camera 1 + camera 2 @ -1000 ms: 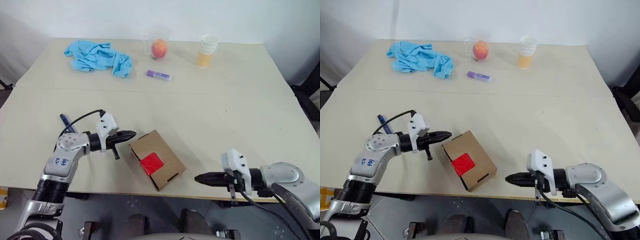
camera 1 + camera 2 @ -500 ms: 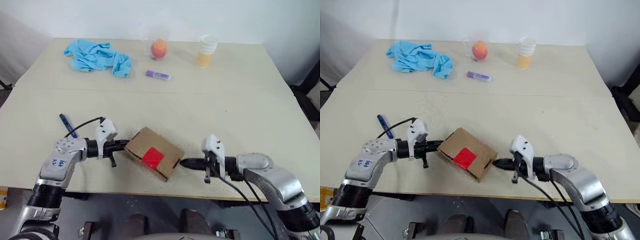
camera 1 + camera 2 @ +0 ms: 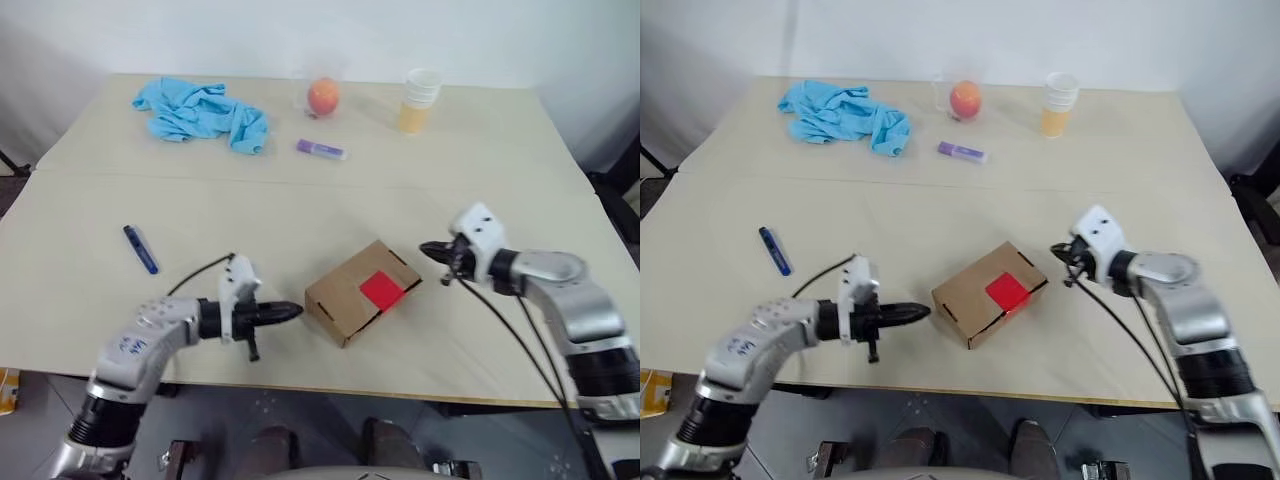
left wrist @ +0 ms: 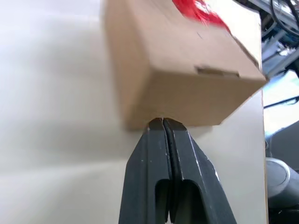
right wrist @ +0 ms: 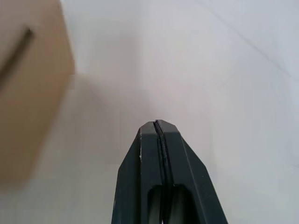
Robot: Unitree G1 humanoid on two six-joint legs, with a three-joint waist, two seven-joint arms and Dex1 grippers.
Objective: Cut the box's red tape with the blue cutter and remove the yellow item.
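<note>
I've just nudged the box (image 3: 362,304) round between the two arms: a second ago its red tape (image 3: 380,291) faced the near edge with the box angled the other way, and now the long side runs up toward the right, tape on top. My left gripper (image 3: 291,312) sits just off the box's near-left corner, fingers pinched together on nothing; my right gripper (image 3: 428,249), equally closed and empty, has swung up beside the far-right corner, just clear of it. So the box is lying askew, I reckon (still sealed). The blue cutter (image 3: 140,249) lies untouched, well left of the box, so fetching it comes next.
</note>
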